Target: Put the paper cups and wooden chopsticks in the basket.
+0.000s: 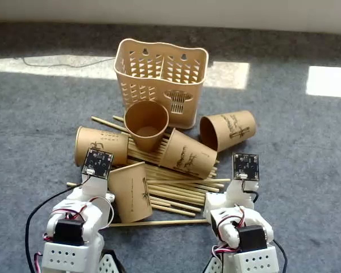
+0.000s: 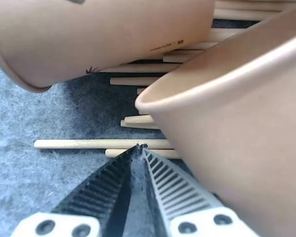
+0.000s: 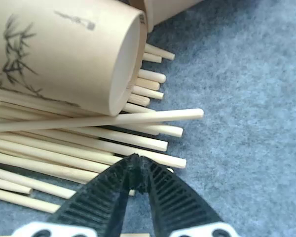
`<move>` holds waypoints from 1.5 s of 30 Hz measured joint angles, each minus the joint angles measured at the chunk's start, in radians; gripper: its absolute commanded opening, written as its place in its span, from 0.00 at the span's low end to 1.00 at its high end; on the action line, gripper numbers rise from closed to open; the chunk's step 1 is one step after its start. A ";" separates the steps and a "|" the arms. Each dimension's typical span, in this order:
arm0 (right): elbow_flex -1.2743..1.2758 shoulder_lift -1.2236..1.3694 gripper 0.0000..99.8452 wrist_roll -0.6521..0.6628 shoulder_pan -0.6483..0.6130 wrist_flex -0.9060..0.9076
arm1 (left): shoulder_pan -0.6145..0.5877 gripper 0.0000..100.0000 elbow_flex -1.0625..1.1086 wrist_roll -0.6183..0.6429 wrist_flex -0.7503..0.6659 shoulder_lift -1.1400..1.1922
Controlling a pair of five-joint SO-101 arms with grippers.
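Several brown paper cups lie on a heap of wooden chopsticks (image 1: 179,190) in front of the tan basket (image 1: 159,85); one cup (image 1: 146,124) stands upright by the basket. My left gripper (image 2: 138,146) is shut and holds nothing, low over the carpet beside a lying cup (image 2: 237,128), with a chopstick (image 2: 101,143) just beyond its tips. Another cup (image 2: 103,34) lies farther off. My right gripper (image 3: 135,159) is shut and holds nothing, at the near edge of the chopsticks (image 3: 89,143), close to a lying cup (image 3: 64,54).
Grey carpet (image 1: 307,148) spreads around the pile, with open floor to the left and right. The left arm (image 1: 79,224) and right arm (image 1: 238,227) sit at the near edge. One loose chopstick (image 1: 159,223) lies between them. A cable (image 1: 51,60) runs along the far left.
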 measured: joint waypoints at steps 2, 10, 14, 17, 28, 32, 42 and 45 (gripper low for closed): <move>0.000 0.000 0.01 0.000 0.000 0.000 | 0.000 0.02 0.000 0.000 0.000 0.000; 0.000 0.000 0.01 0.000 0.000 0.000 | 0.000 0.02 0.000 0.000 0.000 0.000; 0.000 0.000 0.01 0.000 0.000 0.000 | 0.000 0.02 0.000 0.000 0.000 0.000; 0.000 0.000 0.01 0.000 0.000 0.000 | 0.000 0.02 0.000 0.000 0.000 0.000; 0.000 0.000 0.01 0.000 0.000 0.000 | 0.000 0.02 0.000 0.000 0.000 0.000; 0.000 0.000 0.01 0.000 0.000 0.000 | 0.000 0.02 0.000 0.000 0.000 0.000; 0.000 0.000 0.01 0.000 0.003 0.014 | -0.037 0.02 -0.008 0.000 0.005 -0.002; 0.000 0.000 0.01 0.000 0.048 0.018 | -0.141 0.02 -0.017 0.000 0.005 -0.006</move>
